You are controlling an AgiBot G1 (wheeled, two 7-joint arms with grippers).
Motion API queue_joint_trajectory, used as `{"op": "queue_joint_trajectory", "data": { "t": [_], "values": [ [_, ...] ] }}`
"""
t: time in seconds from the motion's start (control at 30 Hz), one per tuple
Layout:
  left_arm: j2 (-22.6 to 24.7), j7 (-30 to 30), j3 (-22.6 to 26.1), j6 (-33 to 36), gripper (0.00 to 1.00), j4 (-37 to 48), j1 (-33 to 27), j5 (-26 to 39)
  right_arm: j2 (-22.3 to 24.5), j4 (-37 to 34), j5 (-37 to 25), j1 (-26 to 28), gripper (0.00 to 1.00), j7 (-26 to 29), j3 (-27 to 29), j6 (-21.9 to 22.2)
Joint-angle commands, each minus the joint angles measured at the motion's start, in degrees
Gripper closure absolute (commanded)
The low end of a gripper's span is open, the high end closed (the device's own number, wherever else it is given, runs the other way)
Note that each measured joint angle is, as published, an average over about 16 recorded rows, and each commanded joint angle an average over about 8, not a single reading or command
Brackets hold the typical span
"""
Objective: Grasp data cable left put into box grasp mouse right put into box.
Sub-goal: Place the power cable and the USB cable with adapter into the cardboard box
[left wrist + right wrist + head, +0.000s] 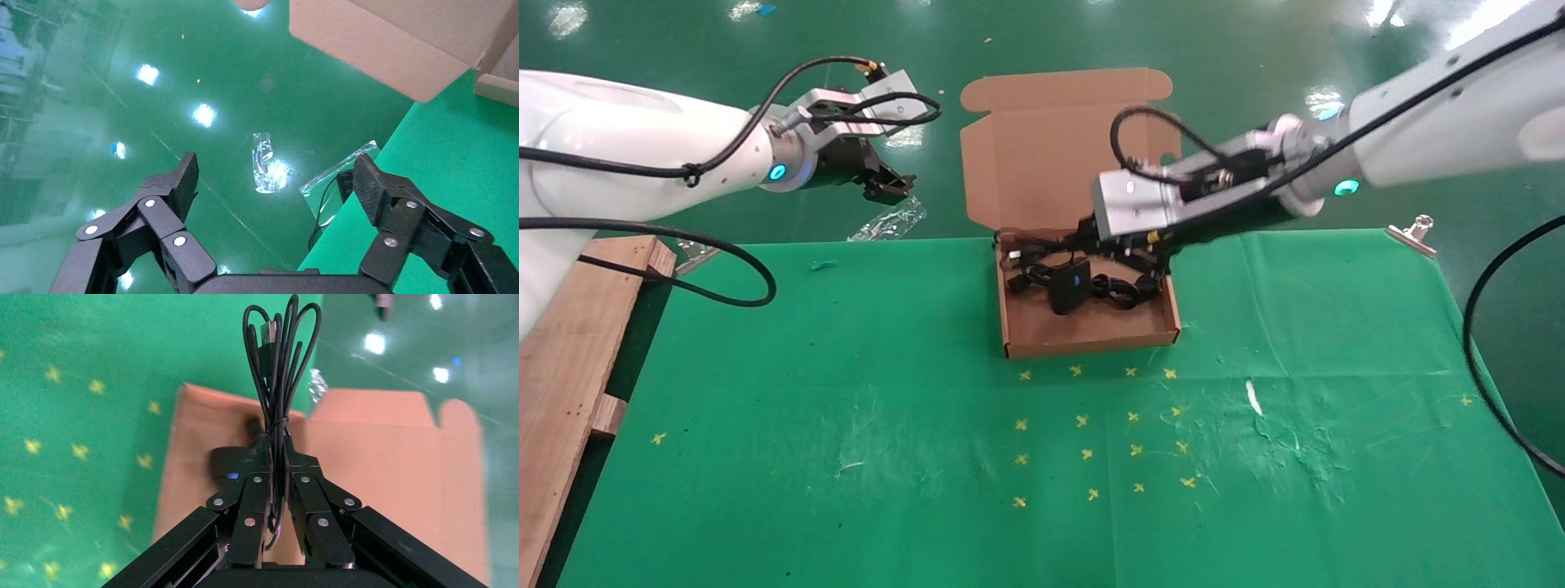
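The open cardboard box [1091, 341] stands on the green table's far middle, its lid [1062, 155] tipped back. My right gripper [1128, 245] reaches over the box, shut on the bundled thin cord [278, 367] of the mouse. The mouse [1066, 287], black with a blue light, hangs by its cord over the box, below the jaws; it also shows as the mouse [229, 462] in the right wrist view. Black loops of the data cable [1120, 291] lie in the box. My left gripper [887, 186] hovers open and empty past the table's far left edge, over the floor.
Clear plastic bags [891, 220] lie on the floor behind the table edge. A wooden pallet [568, 367] borders the table on the left. A metal clamp [1414, 233] sits at the far right corner. Yellow cross marks [1083, 420] dot the cloth in front of the box.
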Motion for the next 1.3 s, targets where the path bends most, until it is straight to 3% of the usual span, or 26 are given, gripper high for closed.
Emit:
{"op": "queue_joint_trajectory", "data": {
  "t": [0.03, 0.27, 0.3, 1.0, 1.3],
  "values": [
    [0.1, 0.2, 0.0, -0.1, 0.0, 0.2, 0.0, -0.1, -1.0, -2.6, 0.1, -0.3, 0.95, -1.5, -0.1, 0.5],
    [0.0, 0.3, -0.1, -0.1, 0.0, 0.7, -0.3, -0.1, -1.6, -7.2, -0.8, -1.4, 0.08, -3.1, -0.3, 4.4],
    [-0.1, 0.3, -0.1, -0.1, 0.0, 0.7, -0.3, -0.1, -1.7, -7.5, -0.7, -1.5, 0.0, -3.1, -0.2, 4.6],
    [0.1, 0.3, 0.0, -0.1, 0.0, 0.4, -0.1, -0.2, -1.1, -5.8, -0.5, -1.4, 0.0, -2.8, -0.2, 3.7],
    [0.1, 0.3, 0.0, -0.1, 0.0, 0.4, -0.1, -0.2, 2.6, -0.7, 5.7, -5.7, 0.0, 1.0, 2.0, 2.3]
  ]
}}
